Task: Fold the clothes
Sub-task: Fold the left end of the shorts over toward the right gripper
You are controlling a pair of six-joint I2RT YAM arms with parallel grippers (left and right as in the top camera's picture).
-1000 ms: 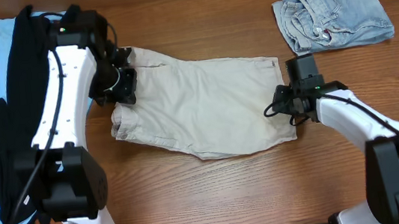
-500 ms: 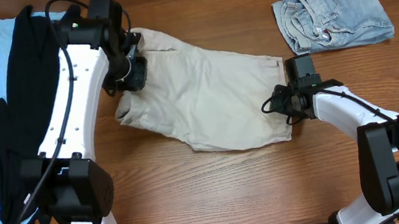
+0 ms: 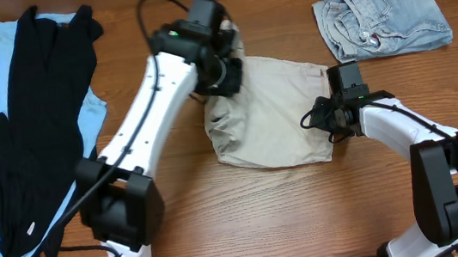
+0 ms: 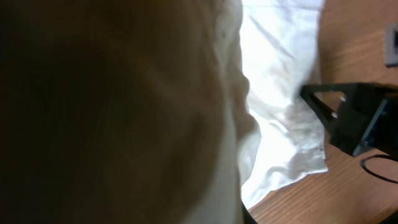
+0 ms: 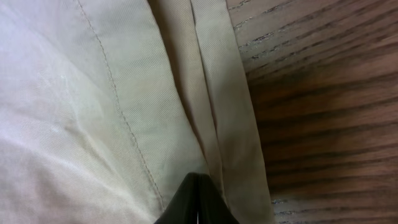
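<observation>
The beige khaki shorts (image 3: 275,119) lie mid-table, their left end lifted and doubled over to the right. My left gripper (image 3: 222,70) is shut on that lifted end. In the left wrist view the cloth (image 4: 280,93) hangs over the lens and hides the fingers. My right gripper (image 3: 331,115) rests at the shorts' right edge. Its fingertips (image 5: 198,200) are shut together and press on the fabric beside the hem (image 5: 217,93). The light-blue denim shorts (image 3: 380,14) lie at the back right. The black garment with light-blue panels (image 3: 32,142) is spread at the far left.
The wooden table (image 3: 248,221) shows bare along the front and between the black garment and the khaki shorts. My left arm (image 3: 147,129) stretches diagonally across that gap. My right gripper also shows in the left wrist view (image 4: 357,118).
My left gripper has carried the shorts' left end up and to the right, folding the shorts to about half their width. My right gripper has stayed at the right edge.
</observation>
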